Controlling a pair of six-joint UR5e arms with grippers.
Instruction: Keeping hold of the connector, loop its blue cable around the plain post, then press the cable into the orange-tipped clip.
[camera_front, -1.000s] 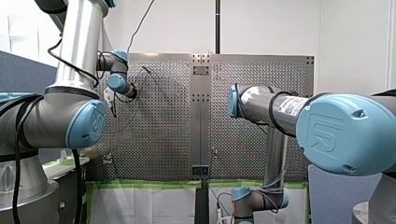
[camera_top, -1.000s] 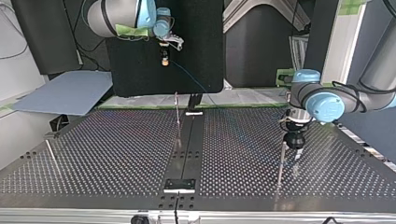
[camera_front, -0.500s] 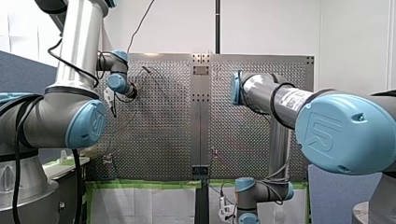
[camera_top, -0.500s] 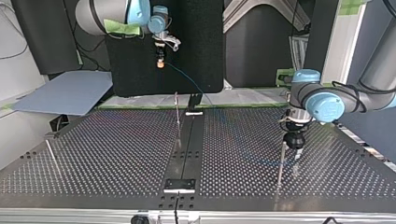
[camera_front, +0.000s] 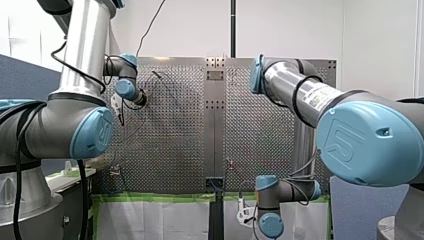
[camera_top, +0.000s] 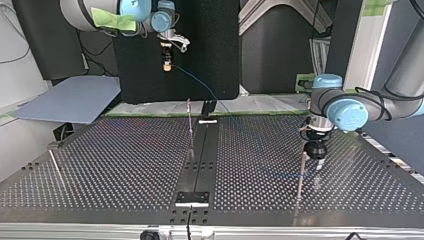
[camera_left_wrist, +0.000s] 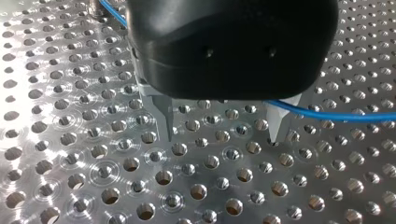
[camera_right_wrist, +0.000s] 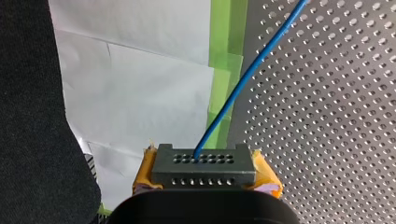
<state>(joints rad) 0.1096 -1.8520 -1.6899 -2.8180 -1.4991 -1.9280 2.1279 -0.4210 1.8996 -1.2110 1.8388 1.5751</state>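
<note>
In the top view my right gripper (camera_top: 167, 59) hangs high at the back left, shut on the connector (camera_top: 167, 65). The right wrist view shows its yellow pads (camera_right_wrist: 147, 168) clamping the grey connector (camera_right_wrist: 203, 164), with the blue cable (camera_right_wrist: 247, 70) leaving its face. That cable (camera_top: 197, 82) slopes down toward the table's middle. My left gripper (camera_top: 315, 159) stands low beside a thin post (camera_top: 300, 180) at the top view's right. Its metal fingers (camera_left_wrist: 167, 119) are open just above the plate, and the cable (camera_left_wrist: 336, 114) runs past one finger, ungripped.
Another thin post (camera_top: 189, 120) stands by the centre strip (camera_top: 200, 165), and a third (camera_top: 55, 167) leans at the top view's far left. Green tape (camera_right_wrist: 226, 56) and white paper border the plate behind my right gripper. A blue-grey board (camera_top: 70, 105) lies off the back left corner.
My right arm has carried the connector up and toward the top view's left, drawing the cable along. My left arm has stayed still with its fingers open.
</note>
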